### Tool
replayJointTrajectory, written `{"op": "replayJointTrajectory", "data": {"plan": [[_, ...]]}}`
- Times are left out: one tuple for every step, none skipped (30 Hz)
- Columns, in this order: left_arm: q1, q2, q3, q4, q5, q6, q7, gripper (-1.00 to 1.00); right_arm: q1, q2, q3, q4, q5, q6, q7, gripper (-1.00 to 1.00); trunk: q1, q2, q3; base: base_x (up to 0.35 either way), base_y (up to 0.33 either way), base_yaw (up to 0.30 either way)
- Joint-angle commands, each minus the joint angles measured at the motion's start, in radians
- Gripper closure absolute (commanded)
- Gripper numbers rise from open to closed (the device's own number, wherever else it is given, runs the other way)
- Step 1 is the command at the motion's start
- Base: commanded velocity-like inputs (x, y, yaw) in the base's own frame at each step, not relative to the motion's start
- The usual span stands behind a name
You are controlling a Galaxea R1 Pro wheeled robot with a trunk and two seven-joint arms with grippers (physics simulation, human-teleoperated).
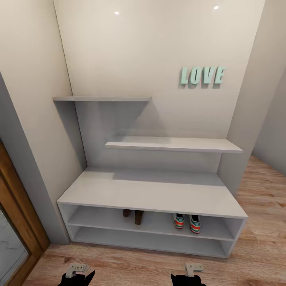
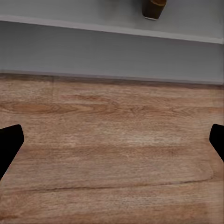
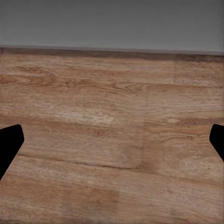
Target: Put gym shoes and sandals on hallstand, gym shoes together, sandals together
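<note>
1. Rack stands against the wall, two staggered shelves above its back.
2. Sneakers sit side by side on the upper tier, toward its right end, heels outward.
3. Sandals sit together on the same tier near its middle, partly hidden under the top board; one sandal is seen from the left wrist.
4. Left gripper hangs over bare floor in front of the rack, fingers spread wide, holding nothing.
5. Right gripper likewise: spread wide, empty, above the planks.

Sandals half hidden under hallstand top; pincers cut off.
</note>
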Motion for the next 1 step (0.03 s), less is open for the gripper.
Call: {"op": "replayJointTrajectory", "data": {"plan": [[0.0,0.001,-0.008,0.001,0.011,-0.003,-0.004,-1.0,-0.001,0.0,-0.009,0.001,0.008,-0.003,0.003,-1.0,0.0,-0.001,-0.001,0.0,0.0,0.0]]}}
